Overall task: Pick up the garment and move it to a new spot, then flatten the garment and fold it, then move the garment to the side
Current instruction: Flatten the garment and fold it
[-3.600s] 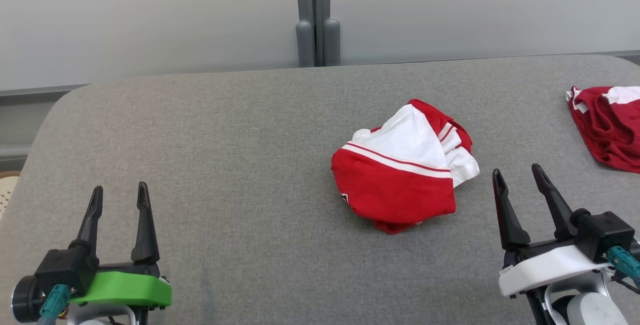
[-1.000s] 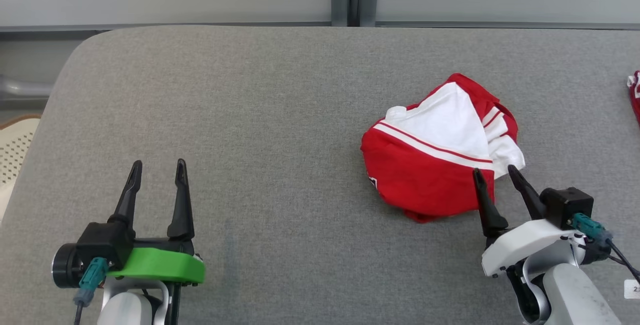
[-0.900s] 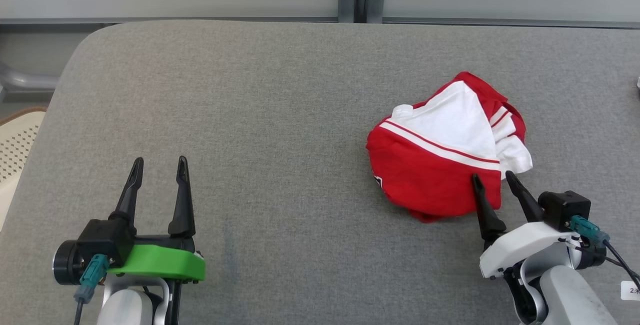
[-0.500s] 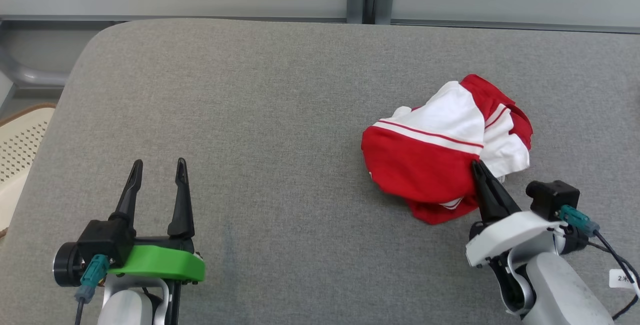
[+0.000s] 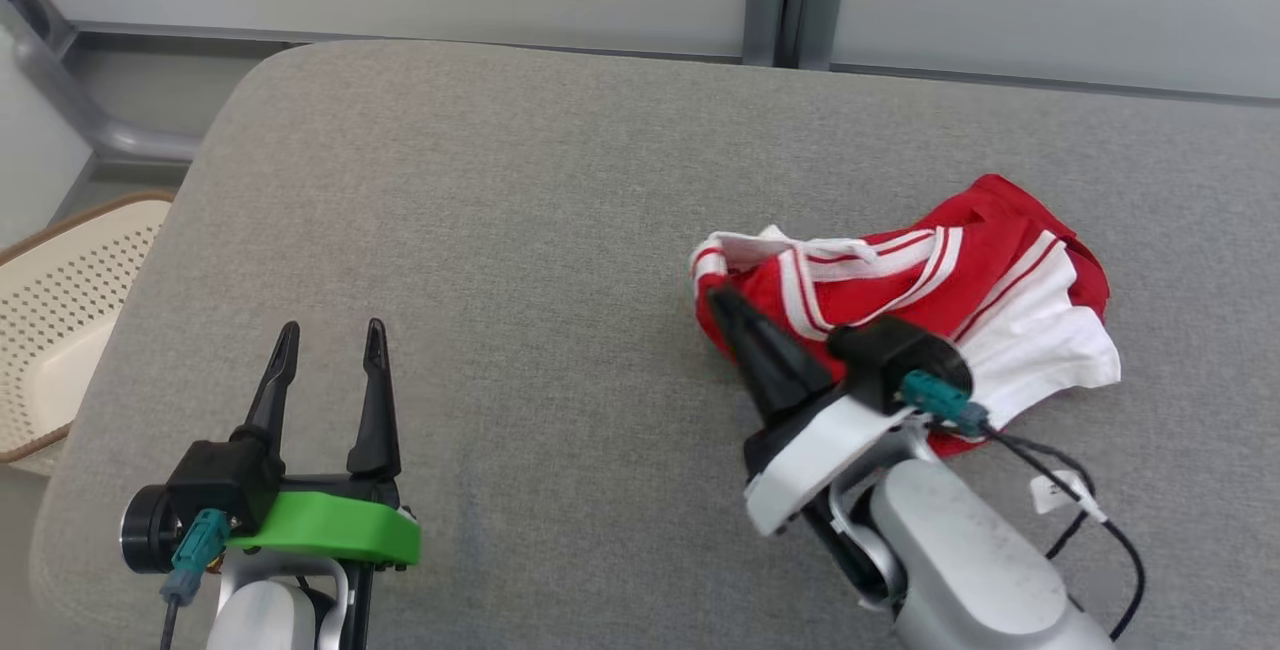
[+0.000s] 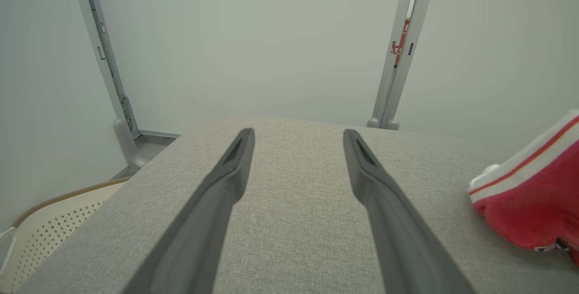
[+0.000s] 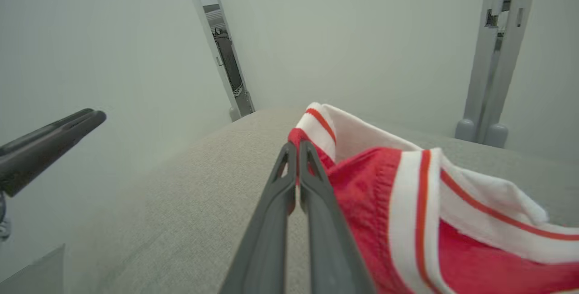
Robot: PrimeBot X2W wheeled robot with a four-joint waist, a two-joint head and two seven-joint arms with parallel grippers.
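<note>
A crumpled red and white garment lies on the right half of the grey padded table. My right gripper is shut on the garment's left edge, red cloth pinched between its fingertips, and the garment trails off to the right behind it. At the lower left my left gripper stands open over bare table, well apart from the garment. Between its fingers is only grey fabric, with the garment at the right edge of the left wrist view.
A cream perforated basket sits beyond the table's left edge. Pale wall panels with a grey post stand behind the far edge. The table's left corner is rounded. My right arm's cable hangs in a loop beside the arm.
My right gripper shut on the garment's near edge, then dragged it leftward, stretching and turning the cloth. The head camera has swung left, too. My left gripper has kept its place.
</note>
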